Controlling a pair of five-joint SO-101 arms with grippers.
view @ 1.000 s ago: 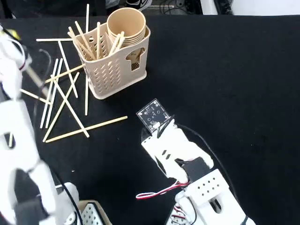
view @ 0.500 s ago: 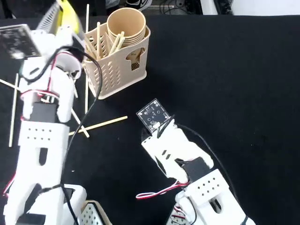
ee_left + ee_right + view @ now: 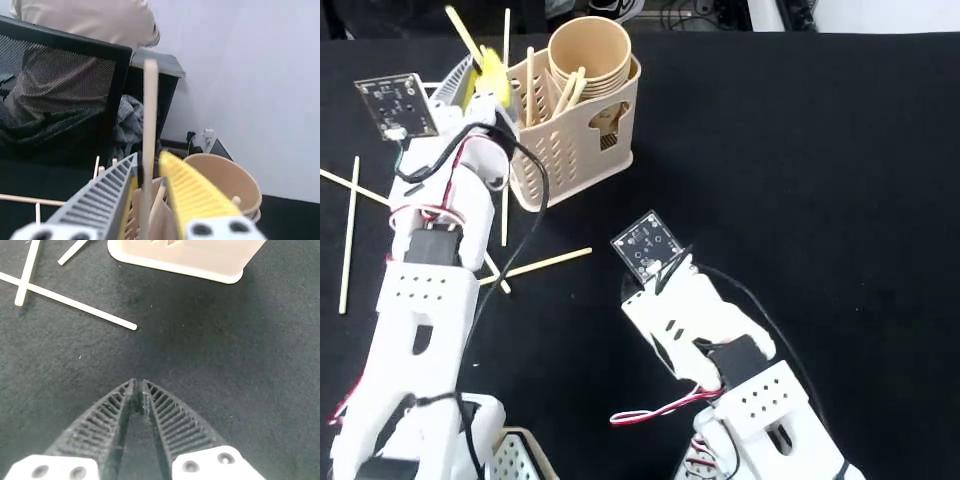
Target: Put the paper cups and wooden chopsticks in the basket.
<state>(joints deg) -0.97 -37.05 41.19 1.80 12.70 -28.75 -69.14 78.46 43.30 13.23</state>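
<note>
My left gripper (image 3: 149, 166), clamping one chopstick (image 3: 150, 110), has just swung up to the basket (image 3: 572, 150) near the table's far edge for a likely drop; my right gripper (image 3: 138, 389) sits closed, empty.

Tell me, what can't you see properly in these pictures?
- High view: the left arm covers part of the loose chopsticks.
- High view: the cups sit nested, so their number is unclear.
- Left wrist view: the left gripper hides the lower end of the held chopstick.
- Right wrist view: the basket is cut off by the picture's edge.
</note>
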